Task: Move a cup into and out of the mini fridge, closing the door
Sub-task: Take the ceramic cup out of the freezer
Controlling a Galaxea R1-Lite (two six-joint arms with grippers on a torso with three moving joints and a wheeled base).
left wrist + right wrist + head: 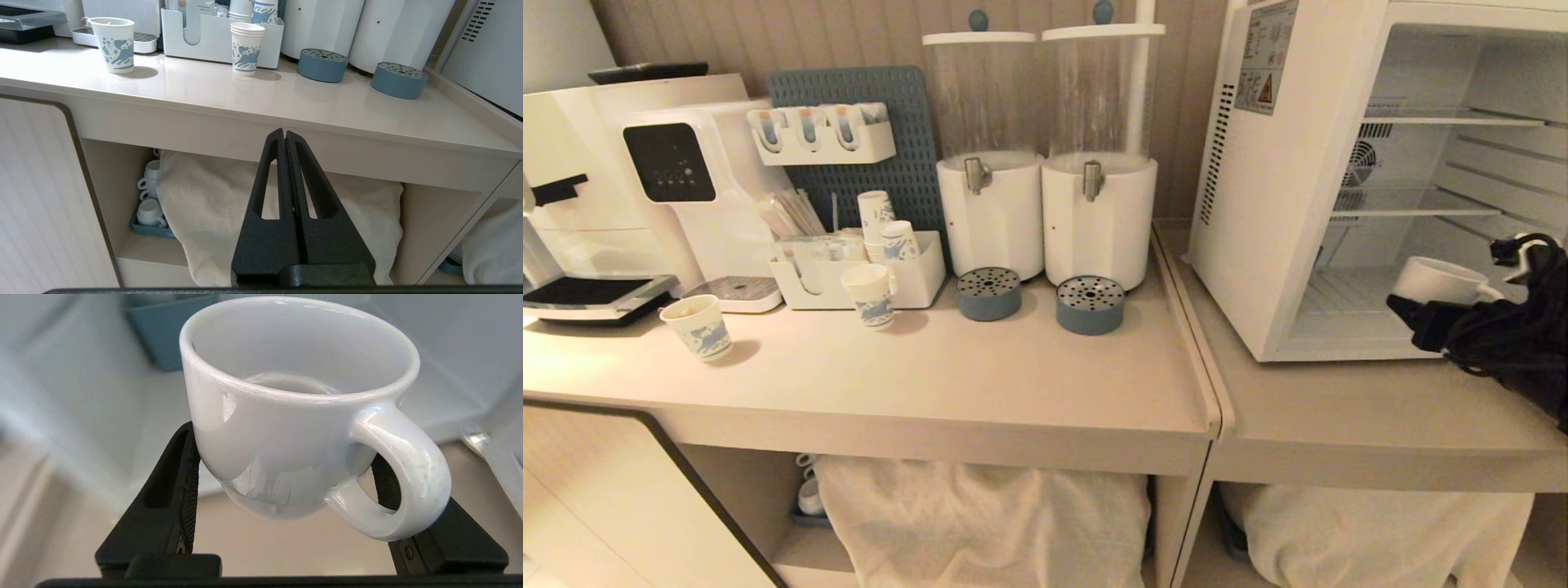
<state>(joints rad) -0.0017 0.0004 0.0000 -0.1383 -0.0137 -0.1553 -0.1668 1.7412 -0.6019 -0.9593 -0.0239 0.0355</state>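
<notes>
At the fridge mouth, right side of the counter [1339,408]: right tool [286,473] is clamped on the cup [300,416] – one finger each side of the body, low down, handle sticking out past one finger [386,486]. Makes sense, rim stays free & cup stays upright. Nothing visible inside it.

Head view: cup [1437,280] sits in front of the mini fridge [1282,188] opening, about level w/ the bottom floor of the cavity, not resting on anything I can see. Whether it's fully past the threshold or just at it – can't tell from here. Wire shelves above look bare. Door isn't in view, presumably swung wide to the right, which is why the arm comes in from that side.

Left tool [285,136] is shut, holding nothing, parked low in front of the counter edge over the open shelf w/ the white cloth [286,212]. Idle, well away from the fridge.

Judgement: mid-transfer, cup either going in or coming out; door closing not done yet. Risk – handle or arm clipping the fridge frame or lower wire shelf, clearance looks tight. Paper cups [870,294] & dispensers [1045,155] far left, not in the way.
</notes>
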